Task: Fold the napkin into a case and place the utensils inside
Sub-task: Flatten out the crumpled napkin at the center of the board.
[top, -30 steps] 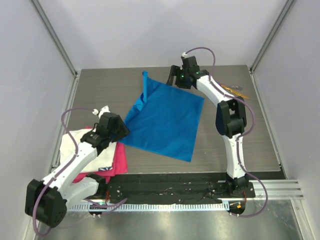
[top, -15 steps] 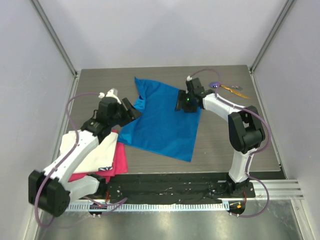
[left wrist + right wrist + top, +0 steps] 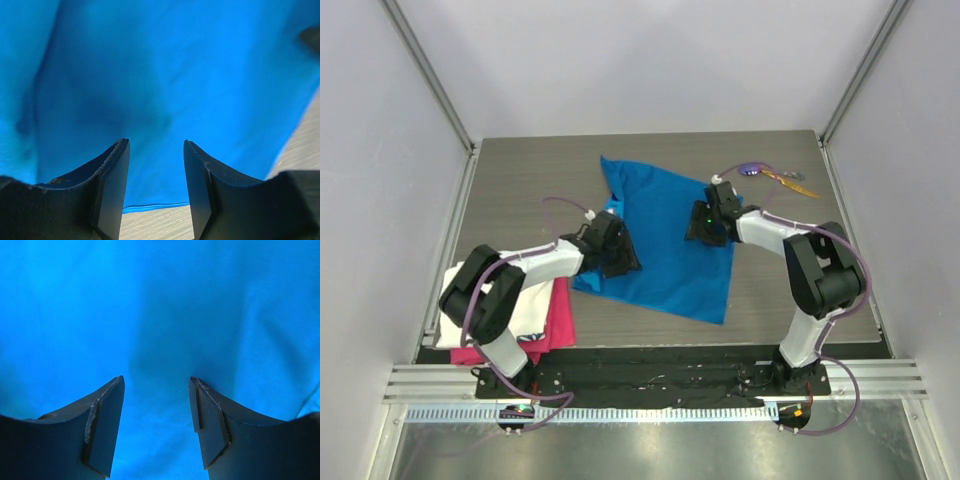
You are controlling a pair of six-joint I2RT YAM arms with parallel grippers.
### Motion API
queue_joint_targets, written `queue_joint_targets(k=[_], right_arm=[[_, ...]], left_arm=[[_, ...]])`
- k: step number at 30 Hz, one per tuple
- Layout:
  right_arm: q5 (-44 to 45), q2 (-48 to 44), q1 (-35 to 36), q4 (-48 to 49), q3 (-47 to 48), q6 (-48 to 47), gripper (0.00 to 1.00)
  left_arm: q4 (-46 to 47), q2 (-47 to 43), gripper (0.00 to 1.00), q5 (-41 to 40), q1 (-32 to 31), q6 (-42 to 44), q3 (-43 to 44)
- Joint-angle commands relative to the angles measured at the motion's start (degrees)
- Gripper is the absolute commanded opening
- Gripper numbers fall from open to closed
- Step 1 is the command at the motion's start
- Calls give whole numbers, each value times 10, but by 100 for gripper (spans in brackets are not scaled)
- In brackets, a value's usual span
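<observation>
Blue napkin [image 3: 670, 262] now dropped flat on the desk [image 3: 520, 190], left tool [image 3: 619, 258] and right tool [image 3: 706, 228] both lowered onto it, jaws part-open, empty; fold not started.

- The napkin [image 3: 160, 305]: overruns every edge of the right wrist view.
- The utensils [image 3: 772, 174]: too small from above to tell details.
- The white cloth [image 3: 534, 306] and pink cloth [image 3: 561, 314]: partly covered by the left arm [image 3: 480, 298].
</observation>
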Motion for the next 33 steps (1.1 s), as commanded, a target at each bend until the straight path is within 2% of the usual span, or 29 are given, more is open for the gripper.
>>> queue_joint_targets(k=[1,3,5,8,12,15,20,23,27,33], right_arm=[[50,-39,-69,-16,-74,9,63],[52,-66,-116,-20,-105,6,63],[80,-104,-132,-31,-122,-6,63],[74,-129,-133,-65,-105,-48,64],[36,-162,-130,-76,-94,-68,65],[19,-158,-126,-77,-81,-65,66],[-9,-137,-104,-71,-66,-55,66],[-10,-130,-92,-61,-63,-51,66],[-23,-121,-82,-48,-65,-48,65],[-21,-105,-67,-40,-67,-44,60]], left_arm=[[87,31,51,-26,-55,-58,-26],[103,57,51,-13,-97,-71,-18],[104,59,51,-15,-134,-73,0],[97,28,57,-29,-145,-62,14],[-27,13,66,-88,-135,22,111],[-123,40,70,-152,-115,95,211],[-245,141,73,-205,-73,187,370],[-267,200,74,-241,-58,218,443],[-287,262,75,-225,-47,245,528],[-292,333,75,-220,-43,242,586]])
